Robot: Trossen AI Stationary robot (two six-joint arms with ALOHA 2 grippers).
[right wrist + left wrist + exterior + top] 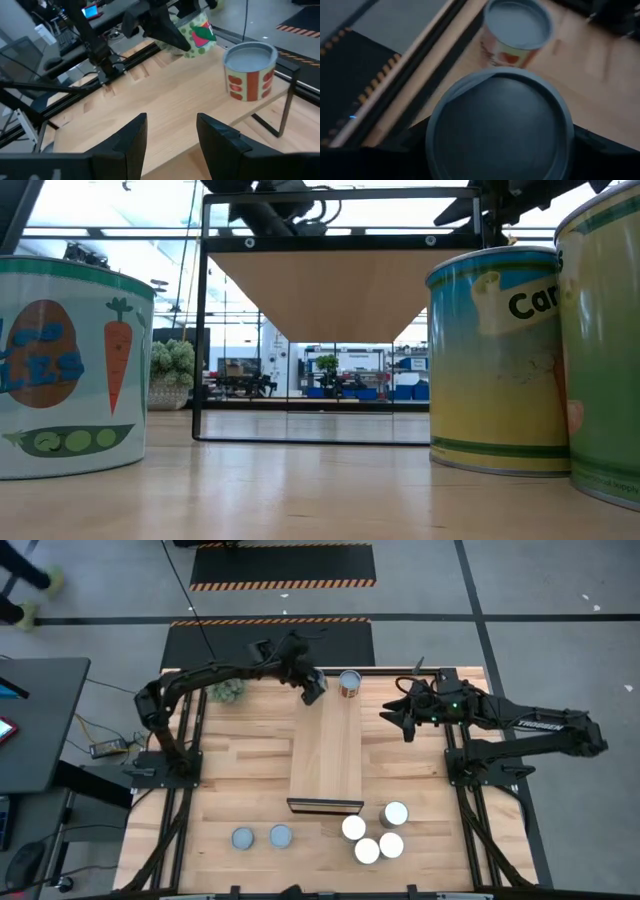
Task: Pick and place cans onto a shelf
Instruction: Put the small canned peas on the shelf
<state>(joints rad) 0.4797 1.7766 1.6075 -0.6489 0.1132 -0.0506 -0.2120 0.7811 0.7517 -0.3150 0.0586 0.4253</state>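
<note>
The light-wood shelf [325,755] stands raised on a black frame in the middle of the table; the low view shows its underside [320,290]. One can [349,683] with a pale top stands on its base at the shelf's far right corner and also shows in the right wrist view [248,70]. My left gripper [313,688] is beside it, over the shelf's far left end, shut on a green-labelled can [197,30]. My right gripper [170,135] is open and empty above the table to the right of the shelf [405,720]. My left gripper holds the green-labelled can by its side wall [190,37], coming slantwise from the table's far left. The can is lifted clear above the shelf's far end and looks tilted. Its round end [497,125] faces the wrist camera and hides the fingertips.
Two blue-grey-topped cans [262,837] stand near the table's front left. Several pale-topped cans [375,835] cluster at the front right, past the shelf's dark front edge [325,805]. A green plant ball [228,690] sits at the far left.
</note>
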